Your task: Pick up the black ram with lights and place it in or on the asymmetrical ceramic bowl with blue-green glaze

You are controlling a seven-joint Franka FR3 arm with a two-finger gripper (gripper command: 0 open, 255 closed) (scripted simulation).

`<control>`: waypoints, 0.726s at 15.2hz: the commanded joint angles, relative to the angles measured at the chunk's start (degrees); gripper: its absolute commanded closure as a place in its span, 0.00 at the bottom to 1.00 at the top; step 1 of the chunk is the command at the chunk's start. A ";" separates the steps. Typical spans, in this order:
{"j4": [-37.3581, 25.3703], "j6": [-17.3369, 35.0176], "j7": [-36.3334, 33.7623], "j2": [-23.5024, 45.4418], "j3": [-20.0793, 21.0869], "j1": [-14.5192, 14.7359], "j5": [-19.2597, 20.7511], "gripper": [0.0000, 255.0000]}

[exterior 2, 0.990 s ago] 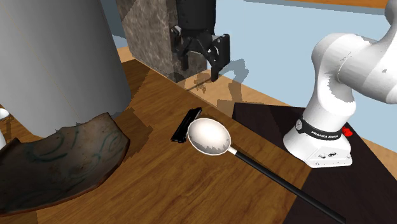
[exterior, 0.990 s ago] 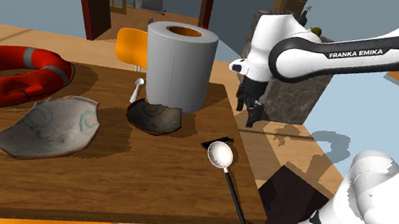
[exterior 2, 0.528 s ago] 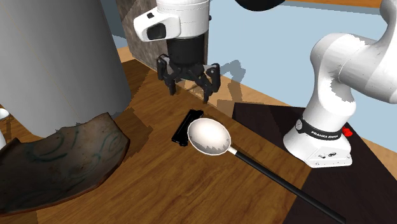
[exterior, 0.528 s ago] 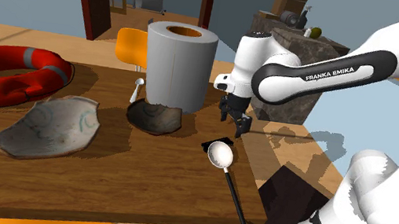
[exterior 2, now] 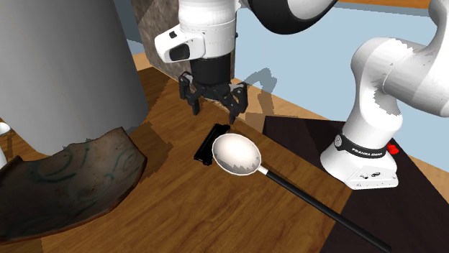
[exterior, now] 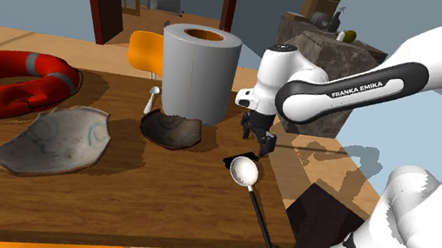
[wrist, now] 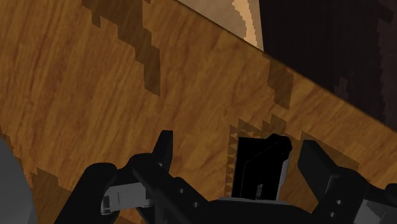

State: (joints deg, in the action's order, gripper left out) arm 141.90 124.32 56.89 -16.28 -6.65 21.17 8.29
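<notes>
The RAM stick (exterior: 231, 160) was a small, flat, plain black slab, lying flat on the wooden table (exterior: 158, 189). It sat close to the table edge on the shoulder view's right, about midway along that edge. In the second exterior view the stick (exterior 2: 207, 142) lay slantwise to the edge. From the wrist view the stick (wrist: 257, 169) looked an even black.

The bowl (exterior: 55, 139) was a shallow, lopsided dish, pale grey with faint blue-green swirls inside and a ragged, uneven rim. It rested open side up, towards the table's near left corner in the shoulder view, well apart from the stick.
</notes>
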 commanded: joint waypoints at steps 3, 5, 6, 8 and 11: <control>0.04 0.07 0.01 0.03 -0.01 -0.01 0.01 0.00; 0.03 0.06 0.01 0.03 -0.01 -0.01 0.01 1.00; 0.03 0.06 0.01 0.03 -0.01 -0.01 0.01 1.00; 0.03 0.06 0.01 0.03 -0.01 -0.01 0.01 1.00; 0.03 0.06 0.01 0.03 -0.01 -0.01 0.01 1.00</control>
State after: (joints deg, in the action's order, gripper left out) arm 141.93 124.38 56.90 -16.26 -6.67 21.16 8.29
